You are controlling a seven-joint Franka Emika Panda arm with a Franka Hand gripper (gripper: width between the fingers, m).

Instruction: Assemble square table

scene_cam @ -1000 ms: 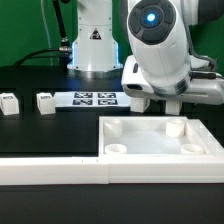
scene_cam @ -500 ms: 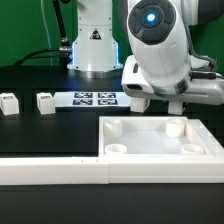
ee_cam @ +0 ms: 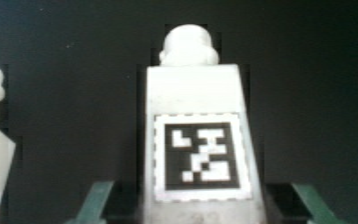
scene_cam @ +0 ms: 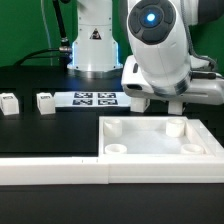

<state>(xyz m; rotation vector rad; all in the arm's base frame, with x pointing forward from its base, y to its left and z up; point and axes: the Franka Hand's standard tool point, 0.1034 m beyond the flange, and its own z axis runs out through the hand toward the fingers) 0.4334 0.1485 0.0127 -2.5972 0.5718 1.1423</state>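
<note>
As the wrist view shows, hand (ee_cam: 197, 198): partly closed, fingers (ee_cam: 101, 200) gripping tagged leg (ee_cam: 194, 100) on both sides.
rail (scene_cam: 50, 170): 6 o'clock, nearest.
square top (scene_cam: 150, 140): 5 o'clock, on table (scene_cam: 60, 130), just behind rail.
first leg (scene_cam: 10, 102), second leg (scene_cam: 45, 101): 9 o'clock, well apart from square top.

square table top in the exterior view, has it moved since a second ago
No. The square table top keeps its place against the marker board.
</note>
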